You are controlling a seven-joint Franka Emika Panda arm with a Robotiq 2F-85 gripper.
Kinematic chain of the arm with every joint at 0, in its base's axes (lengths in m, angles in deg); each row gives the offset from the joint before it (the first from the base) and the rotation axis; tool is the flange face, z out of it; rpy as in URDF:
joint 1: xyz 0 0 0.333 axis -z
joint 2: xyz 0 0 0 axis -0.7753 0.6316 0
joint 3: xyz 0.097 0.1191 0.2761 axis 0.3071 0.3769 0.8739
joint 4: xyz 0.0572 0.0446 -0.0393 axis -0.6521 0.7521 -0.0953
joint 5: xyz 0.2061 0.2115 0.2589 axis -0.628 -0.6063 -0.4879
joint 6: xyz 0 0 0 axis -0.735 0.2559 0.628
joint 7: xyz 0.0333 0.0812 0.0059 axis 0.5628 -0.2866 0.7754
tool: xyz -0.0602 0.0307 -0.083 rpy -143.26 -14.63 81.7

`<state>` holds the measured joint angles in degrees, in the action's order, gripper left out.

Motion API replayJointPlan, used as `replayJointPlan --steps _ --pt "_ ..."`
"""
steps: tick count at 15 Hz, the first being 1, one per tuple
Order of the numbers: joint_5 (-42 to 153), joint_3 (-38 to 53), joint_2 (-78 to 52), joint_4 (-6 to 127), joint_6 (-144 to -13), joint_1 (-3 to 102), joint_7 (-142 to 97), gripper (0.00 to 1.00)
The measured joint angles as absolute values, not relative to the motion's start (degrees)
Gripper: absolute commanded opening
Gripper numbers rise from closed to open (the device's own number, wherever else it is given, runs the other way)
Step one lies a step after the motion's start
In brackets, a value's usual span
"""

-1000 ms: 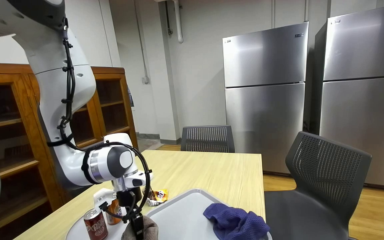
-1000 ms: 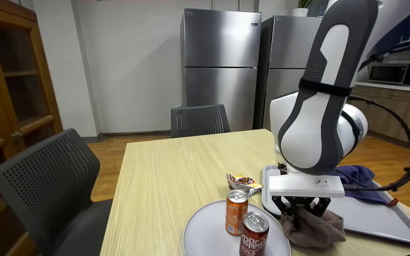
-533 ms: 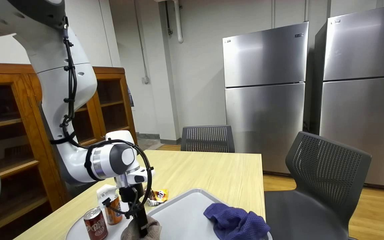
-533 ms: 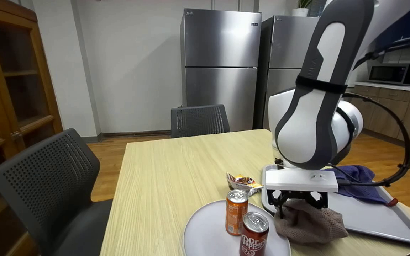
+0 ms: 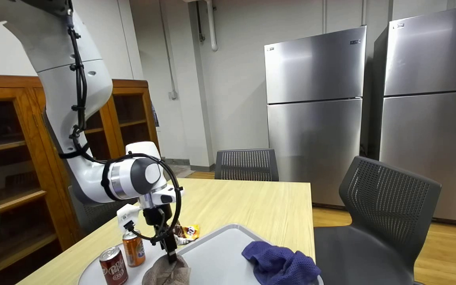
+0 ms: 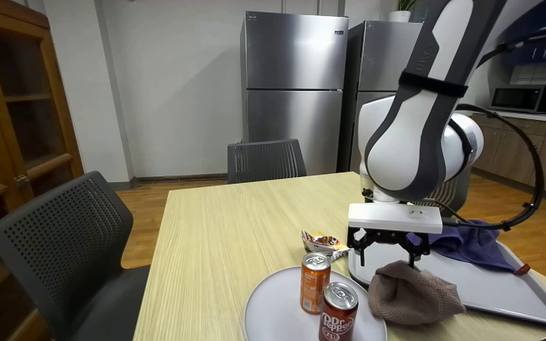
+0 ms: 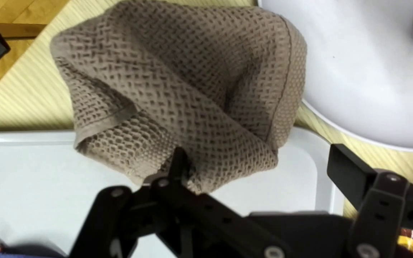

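Cloth lies crumpled over the rim of the tray, beside the plate. Above it, the gripper stands spread, holding nothing. 1 fingertip sits at a fold, perhaps touching; a snagged weave could drag the cloth askew. It points no clear way; its long axis roughly follows that rim.

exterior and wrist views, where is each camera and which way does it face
In an exterior view: near the table, facing the fridges across the tray; arm at picture left.
In an exterior view: near the table, facing the fridges over the plate; arm at picture right.
Wrist view: on the arm's end, facing down at brown cloth; open gripper at bottom.
Both exterior views share fridges and tray.
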<state>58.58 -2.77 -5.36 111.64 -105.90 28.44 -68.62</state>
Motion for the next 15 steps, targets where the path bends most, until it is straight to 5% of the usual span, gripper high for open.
replayJointPlan --steps 15 --pt "58.52 -2.36 -11.32 110.96 -102.99 36.98 -68.66 1.00"
